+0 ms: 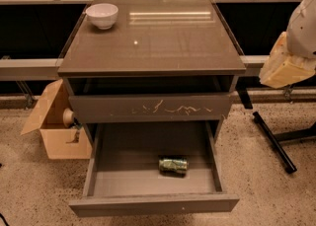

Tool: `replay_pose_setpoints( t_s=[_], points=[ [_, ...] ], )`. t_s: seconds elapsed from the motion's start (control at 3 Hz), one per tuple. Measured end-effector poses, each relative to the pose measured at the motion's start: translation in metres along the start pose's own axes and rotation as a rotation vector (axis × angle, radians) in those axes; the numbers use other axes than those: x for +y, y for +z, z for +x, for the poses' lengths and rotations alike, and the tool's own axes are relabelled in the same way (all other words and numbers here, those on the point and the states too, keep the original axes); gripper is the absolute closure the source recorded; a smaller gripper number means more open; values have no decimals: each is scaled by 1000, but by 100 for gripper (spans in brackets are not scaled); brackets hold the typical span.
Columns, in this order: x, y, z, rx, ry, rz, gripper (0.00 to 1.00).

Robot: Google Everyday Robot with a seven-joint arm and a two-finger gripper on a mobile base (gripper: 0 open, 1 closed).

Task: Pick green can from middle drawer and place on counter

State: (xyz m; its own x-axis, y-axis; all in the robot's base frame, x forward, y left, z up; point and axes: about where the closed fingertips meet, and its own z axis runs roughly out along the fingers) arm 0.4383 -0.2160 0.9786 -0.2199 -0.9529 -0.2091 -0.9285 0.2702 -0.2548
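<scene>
**Green can lies in the open drawer, gripper off to the right**

The gripper (285, 66) hangs at the right edge of the view, level with the counter (153, 47) and just clear of its right side; whether it is spread or pressed together cannot be told. Well below it and to its left, the middle drawer (153, 204) stands pulled out. The green can (173, 165) lies on its side on the drawer floor, right of centre, touching no wall; its pale markings cannot be read. Far to the gripper's left, a white bowl (102, 15) sits on the counter's back corner. A cardboard box (54, 133) stands on the floor to the left of the cabinet.
</scene>
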Motion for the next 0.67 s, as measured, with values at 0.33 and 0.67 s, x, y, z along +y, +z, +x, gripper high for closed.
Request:
replay_pose_setpoints(
  t_s=[0.33, 0.67],
  points=[
    [0, 0, 0, 0, 0, 0, 100],
    [0, 0, 0, 0, 0, 0, 88]
  ],
)
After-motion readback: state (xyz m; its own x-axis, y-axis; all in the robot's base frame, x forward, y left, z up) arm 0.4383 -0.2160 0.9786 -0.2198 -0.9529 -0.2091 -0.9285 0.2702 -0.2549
